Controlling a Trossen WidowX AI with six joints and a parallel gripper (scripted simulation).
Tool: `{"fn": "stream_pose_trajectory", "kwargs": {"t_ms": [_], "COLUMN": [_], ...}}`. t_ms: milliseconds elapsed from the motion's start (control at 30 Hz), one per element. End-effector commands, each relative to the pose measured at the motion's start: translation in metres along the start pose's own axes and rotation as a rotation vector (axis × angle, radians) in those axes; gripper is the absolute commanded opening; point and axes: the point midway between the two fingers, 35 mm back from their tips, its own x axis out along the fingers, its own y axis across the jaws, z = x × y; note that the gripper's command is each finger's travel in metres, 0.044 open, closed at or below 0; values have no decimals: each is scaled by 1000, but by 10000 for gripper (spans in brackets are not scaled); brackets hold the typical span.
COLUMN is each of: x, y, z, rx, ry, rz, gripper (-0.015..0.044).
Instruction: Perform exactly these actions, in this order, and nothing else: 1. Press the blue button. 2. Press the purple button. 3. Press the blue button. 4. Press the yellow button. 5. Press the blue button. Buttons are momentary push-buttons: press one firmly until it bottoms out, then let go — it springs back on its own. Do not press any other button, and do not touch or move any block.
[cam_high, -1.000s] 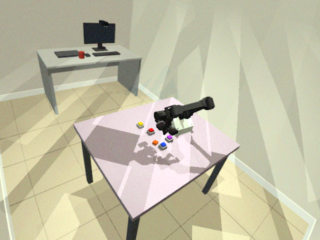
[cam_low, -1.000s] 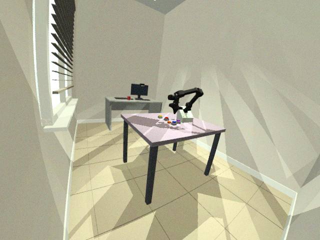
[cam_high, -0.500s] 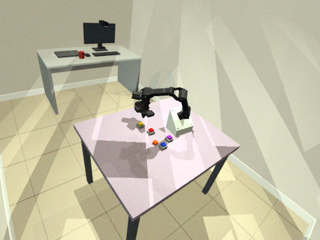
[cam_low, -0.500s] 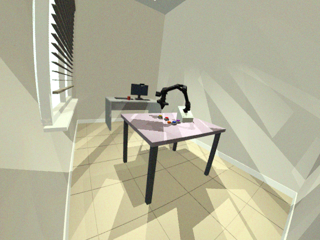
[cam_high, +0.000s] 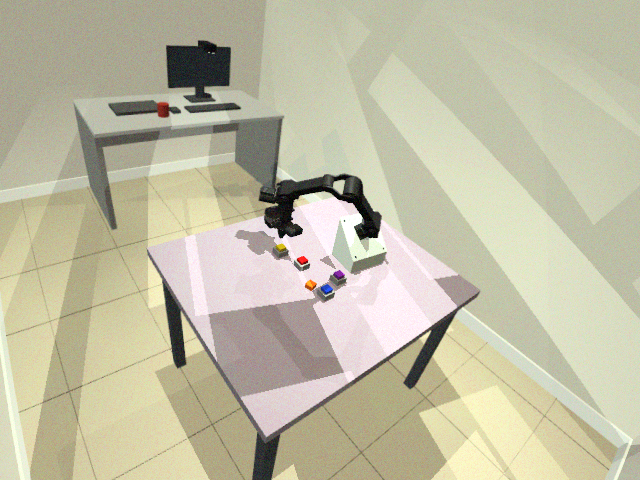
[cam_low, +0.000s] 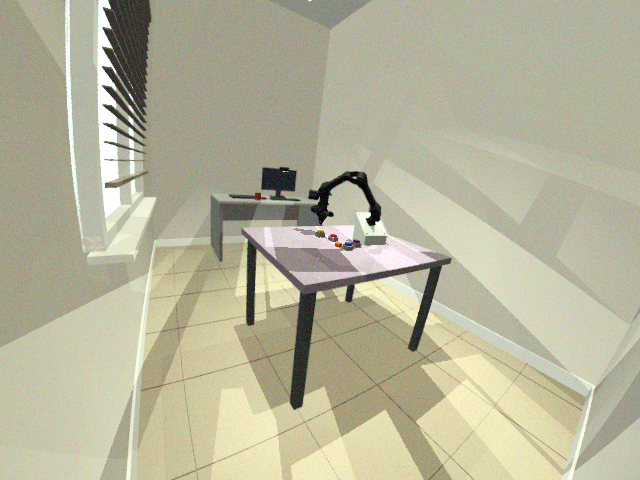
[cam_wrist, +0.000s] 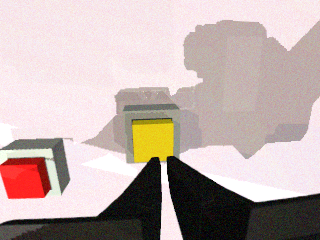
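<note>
My gripper (cam_high: 281, 235) (cam_low: 321, 223) (cam_wrist: 162, 164) is shut and empty, fingers pointing down. It hangs above the table near the yellow button (cam_high: 280, 248) (cam_low: 320, 232) (cam_wrist: 153, 142), which lies just beyond the fingertips in the wrist view. A gap shows between tips and button in the top and exterior views. The blue button (cam_high: 326, 289) (cam_low: 348, 243) stands nearest the front of the group. The purple button (cam_high: 338, 274) (cam_low: 356, 241) is beside it, toward the arm's base. Both are out of the wrist view. No button looks pressed.
The red button (cam_high: 302, 260) (cam_low: 333, 236) (cam_wrist: 24, 178) stands between yellow and the others, at the left in the wrist view. An orange block (cam_high: 310, 284) (cam_low: 338, 244) lies beside the blue button. The pale green arm mount (cam_high: 368, 259) (cam_low: 375, 239) stands behind the purple button.
</note>
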Motion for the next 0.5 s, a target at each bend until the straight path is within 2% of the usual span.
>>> {"fn": "stream_pose_trajectory", "kwargs": {"t_ms": [0, 467], "x": [18, 32], "y": [3, 3], "z": [-5, -5], "rx": [15, 15], "ry": [12, 11], "rz": [15, 16], "gripper": [20, 20]}}
